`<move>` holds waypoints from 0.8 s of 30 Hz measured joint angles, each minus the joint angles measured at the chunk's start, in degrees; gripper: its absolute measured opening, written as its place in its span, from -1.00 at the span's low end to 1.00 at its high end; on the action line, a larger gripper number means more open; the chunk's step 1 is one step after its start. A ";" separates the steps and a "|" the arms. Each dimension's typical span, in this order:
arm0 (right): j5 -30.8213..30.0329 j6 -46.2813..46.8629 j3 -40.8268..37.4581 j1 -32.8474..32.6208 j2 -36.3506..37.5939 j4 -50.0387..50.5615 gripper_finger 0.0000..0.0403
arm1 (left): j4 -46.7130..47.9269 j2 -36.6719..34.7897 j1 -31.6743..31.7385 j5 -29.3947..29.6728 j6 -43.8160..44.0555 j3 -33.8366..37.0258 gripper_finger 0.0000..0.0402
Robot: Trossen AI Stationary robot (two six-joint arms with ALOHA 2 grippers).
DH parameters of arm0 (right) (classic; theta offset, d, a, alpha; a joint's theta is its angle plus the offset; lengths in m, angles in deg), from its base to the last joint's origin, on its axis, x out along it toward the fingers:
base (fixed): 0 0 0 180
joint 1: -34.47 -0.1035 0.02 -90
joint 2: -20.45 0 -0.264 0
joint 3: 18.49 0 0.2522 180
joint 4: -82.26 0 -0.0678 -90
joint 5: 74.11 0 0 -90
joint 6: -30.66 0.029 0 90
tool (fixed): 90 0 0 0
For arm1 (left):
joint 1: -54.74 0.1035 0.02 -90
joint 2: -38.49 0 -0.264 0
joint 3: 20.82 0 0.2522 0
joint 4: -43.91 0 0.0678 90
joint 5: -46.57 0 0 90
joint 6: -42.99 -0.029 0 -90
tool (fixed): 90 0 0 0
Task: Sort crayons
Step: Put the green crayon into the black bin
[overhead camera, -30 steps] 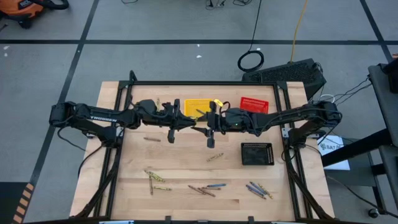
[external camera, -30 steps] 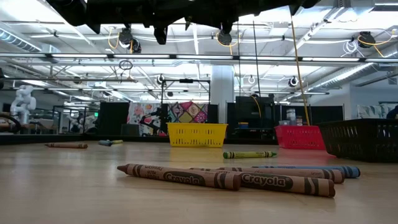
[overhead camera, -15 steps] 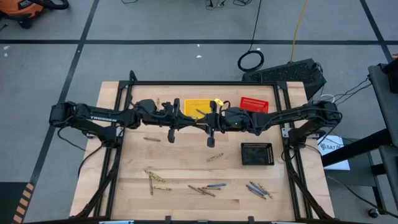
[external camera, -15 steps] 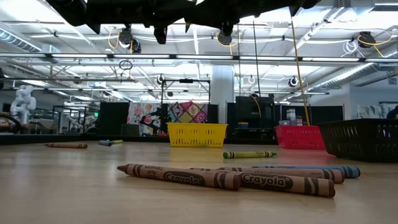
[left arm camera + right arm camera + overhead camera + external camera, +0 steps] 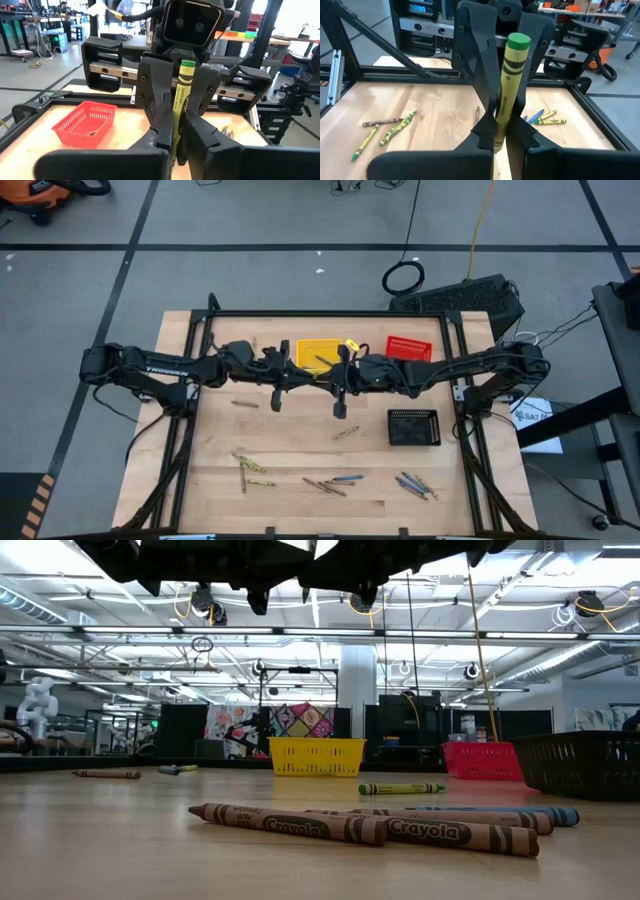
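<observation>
A yellow-green crayon (image 5: 509, 85) stands upright in the air over the table's middle, green tip up, between my two grippers, which face each other. My right gripper (image 5: 502, 137) is shut on it. My left gripper (image 5: 507, 70) stands opposite at the same crayon (image 5: 179, 100); whether it touches it does not show. Other crayons lie flat on the table: a yellow-olive group near left (image 5: 250, 465), a brown and blue group at the near middle (image 5: 330, 483), a group near right (image 5: 415, 485), and singles (image 5: 345, 433). My right gripper pinches the crayon's lower part (image 5: 497, 131) between its two fingers. The fingers reach in roughly level from the table's right side and lie across the crayon. The crayon stands upright, its upper part above the fingers, lifted clear of the table.
A yellow basket (image 5: 318, 352) and a red basket (image 5: 408, 347) stand at the far edge, and a black basket (image 5: 413, 427) at the right. A dark frame rail (image 5: 330, 314) borders the table. Bare wood lies between the arms and the near crayon groups.
</observation>
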 joint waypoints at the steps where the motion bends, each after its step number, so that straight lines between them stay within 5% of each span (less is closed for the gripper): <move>1: -0.02 0.00 0.00 0.00 0.01 0.44 -0.99 | -0.01 0.00 0.00 0.00 -0.01 0.00 -0.80; 13: -0.16 4.07 0.00 -0.09 0.02 9.80 -0.99 | 1.15 -0.07 0.00 0.35 -0.28 0.00 -0.61; 24: -0.01 15.66 0.00 -0.51 1.42 34.20 -0.99 | 10.37 -0.07 0.00 0.57 -0.37 0.00 -0.61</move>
